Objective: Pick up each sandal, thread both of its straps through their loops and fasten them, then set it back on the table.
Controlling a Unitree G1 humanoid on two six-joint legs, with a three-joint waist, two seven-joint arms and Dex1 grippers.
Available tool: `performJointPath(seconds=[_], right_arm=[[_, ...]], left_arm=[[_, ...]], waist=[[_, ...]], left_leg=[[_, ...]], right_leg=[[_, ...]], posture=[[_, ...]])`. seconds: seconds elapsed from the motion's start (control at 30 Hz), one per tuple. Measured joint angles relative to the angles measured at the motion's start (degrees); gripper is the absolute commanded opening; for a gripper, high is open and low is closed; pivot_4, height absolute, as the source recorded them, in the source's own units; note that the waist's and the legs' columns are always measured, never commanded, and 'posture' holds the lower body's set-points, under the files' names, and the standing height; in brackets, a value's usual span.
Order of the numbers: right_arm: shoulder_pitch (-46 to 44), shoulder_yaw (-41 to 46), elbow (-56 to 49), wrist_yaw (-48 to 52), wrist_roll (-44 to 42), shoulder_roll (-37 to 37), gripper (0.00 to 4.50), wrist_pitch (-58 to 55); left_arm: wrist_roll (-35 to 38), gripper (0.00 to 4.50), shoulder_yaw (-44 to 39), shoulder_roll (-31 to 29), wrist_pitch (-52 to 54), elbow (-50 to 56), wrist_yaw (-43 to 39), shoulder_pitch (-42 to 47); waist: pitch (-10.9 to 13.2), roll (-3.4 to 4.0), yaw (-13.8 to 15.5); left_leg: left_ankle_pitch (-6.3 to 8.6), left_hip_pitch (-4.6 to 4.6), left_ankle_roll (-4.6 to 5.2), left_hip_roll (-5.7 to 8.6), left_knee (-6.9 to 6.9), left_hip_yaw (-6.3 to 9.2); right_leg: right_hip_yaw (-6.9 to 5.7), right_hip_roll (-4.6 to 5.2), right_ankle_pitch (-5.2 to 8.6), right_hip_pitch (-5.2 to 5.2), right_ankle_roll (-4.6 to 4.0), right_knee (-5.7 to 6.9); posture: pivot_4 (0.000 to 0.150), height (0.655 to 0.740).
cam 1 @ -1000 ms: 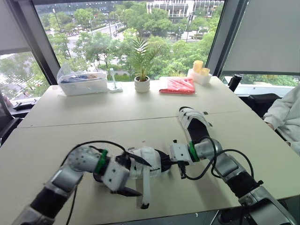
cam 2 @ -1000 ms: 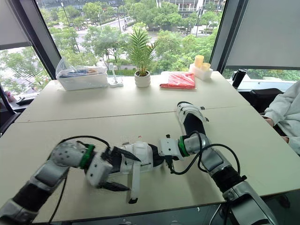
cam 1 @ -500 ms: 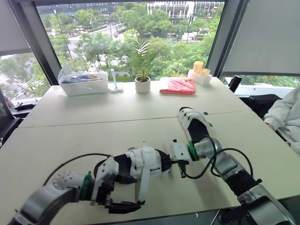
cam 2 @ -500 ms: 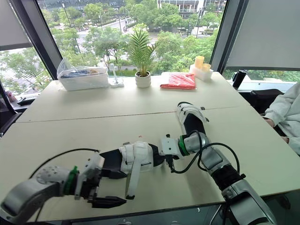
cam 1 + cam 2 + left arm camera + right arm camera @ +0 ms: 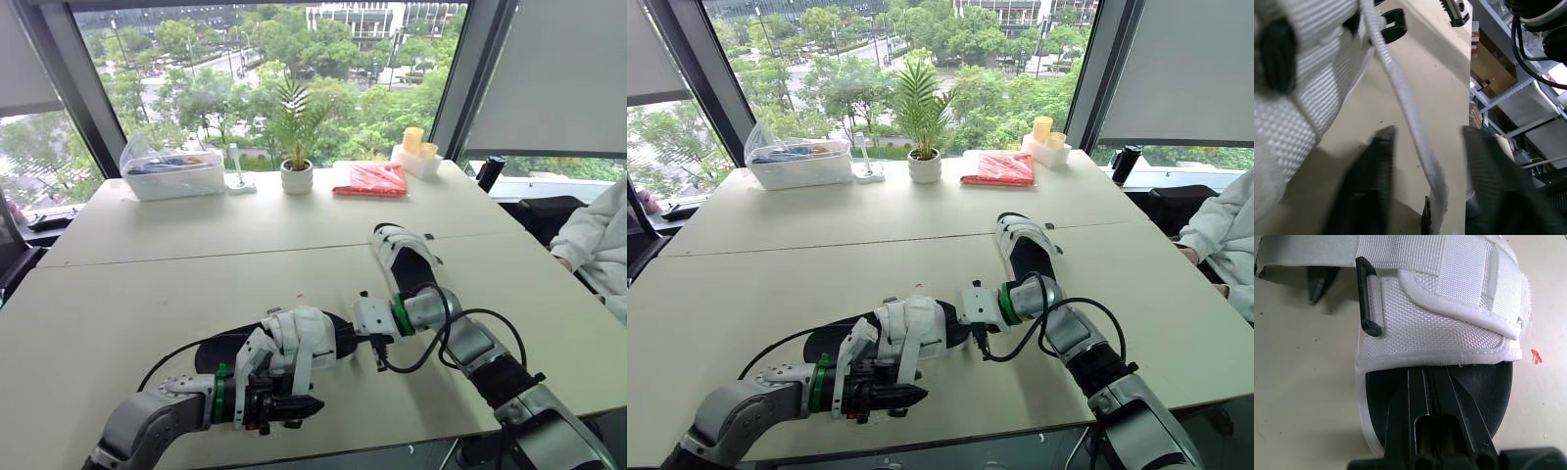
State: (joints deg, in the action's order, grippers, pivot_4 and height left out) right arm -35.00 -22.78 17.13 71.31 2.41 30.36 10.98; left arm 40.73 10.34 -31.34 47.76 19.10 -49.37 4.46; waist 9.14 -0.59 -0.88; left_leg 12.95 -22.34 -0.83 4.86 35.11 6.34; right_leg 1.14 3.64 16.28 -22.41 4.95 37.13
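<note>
The sandal (image 5: 304,338) lies on the surface between both hands. The right hand (image 5: 378,345) is clenched, tips on its footbed. The left hand (image 5: 299,409) gapes around the loose strap (image 5: 1400,98), floppy webbing best pinched near its tip.

left end effector (image 5: 309,404): fingers spread | right end effector (image 5: 1427,377): fingers pressed together
</note>
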Motion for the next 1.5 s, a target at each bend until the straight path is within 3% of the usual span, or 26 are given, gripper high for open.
performJointPath(seconds=[0.03,0.27,0.5,0.73,0.93,1.07,1.23,1.33,1.5], right_arm=[[0.0,0.0,0.0,0.0,0.0,0.0,0.0,0.0],[-0.3,0.0,0.4,0.0,0.5,-0.2,0.0,0.1],[-1.0,-0.2,1.3,0.4,0.8,-0.8,0.0,0.7],[-1.1,-0.2,1.6,0.4,0.8,-1.0,0.0,1.1],[-1.1,-0.2,1.6,0.1,0.9,-1.1,0.0,1.1],[-1.0,-0.3,1.4,-0.2,0.9,-1.0,0.0,1.0],[-0.7,-0.3,1.0,-0.5,0.9,-1.0,0.0,0.7],[-0.7,-0.3,1.0,-0.6,0.9,-1.0,0.0,0.6],[-0.9,-0.4,1.2,-0.7,0.9,-1.3,0.0,0.7]], left_arm=[[0.5,0.06,-0.2,0.0,0.2,0.1,-0.5,-0.1],[11.1,0.06,-6.9,4.4,7.5,-2.3,1.7,3.1],[22.9,0.06,-16.5,12.9,15.3,-10.8,14.3,16.4],[23.5,0.06,-19.0,19.8,16.0,-21.1,22.5,21.5],[26.3,0.06,-22.3,23.3,18.9,-21.5,28.1,21.2],[27.8,0.06,-22.4,23.1,21.0,-17.6,30.9,19.1],[26.3,0.06,-19.0,19.6,21.4,-11.5,28.7,16.3],[25.2,0.8,-17.8,17.3,20.5,-10.5,26.5,15.8],[21.9,3.25,-14.5,13.1,18.3,-8.8,20.9,15.7]], waist=[[0.0,0.01,0.1],[0.0,0.04,0.2],[0.0,0.0,-0.1],[0.0,-0.01,-0.1],[0.0,-0.02,0.0],[0.0,-0.02,0.1],[0.0,-0.02,0.1],[0.0,-0.02,0.2],[0.0,-0.02,0.1]], left_leg=[[0.0,0.0,0.0,0.0,0.0,0.0],[-0.01,0.0,-0.01,-0.01,0.06,0.02],[-0.04,0.0,-0.07,0.0,0.07,0.01],[-0.07,0.0,-0.12,0.01,0.07,0.01],[-0.07,0.0,-0.12,0.02,0.09,0.01],[-0.07,0.0,-0.13,0.03,0.07,0.01],[-0.07,0.0,-0.13,0.06,0.06,0.02],[-0.07,0.0,-0.13,0.06,0.06,0.02],[-0.07,0.0,-0.13,0.04,0.05,0.02]], right_leg=[[0.0,0.0,0.01,0.01,-0.02,0.0],[-0.04,0.0,0.02,0.03,-0.04,0.0],[-0.05,-0.04,-0.09,0.01,0.16,0.02],[-0.05,-0.06,-0.1,0.0,0.17,0.05],[-0.05,-0.05,-0.1,0.04,0.17,0.04],[-0.04,-0.04,-0.1,0.04,0.17,0.04],[-0.03,-0.02,-0.1,0.05,0.17,0.01],[-0.04,-0.02,-0.09,0.05,0.15,0.0],[-0.04,-0.02,-0.09,0.04,0.14,0.0]], posture=[[0.15,0.74],[0.15,0.74],[0.15,0.74],[0.15,0.74],[0.15,0.74],[0.15,0.74],[0.15,0.74],[0.15,0.74],[0.15,0.74]])
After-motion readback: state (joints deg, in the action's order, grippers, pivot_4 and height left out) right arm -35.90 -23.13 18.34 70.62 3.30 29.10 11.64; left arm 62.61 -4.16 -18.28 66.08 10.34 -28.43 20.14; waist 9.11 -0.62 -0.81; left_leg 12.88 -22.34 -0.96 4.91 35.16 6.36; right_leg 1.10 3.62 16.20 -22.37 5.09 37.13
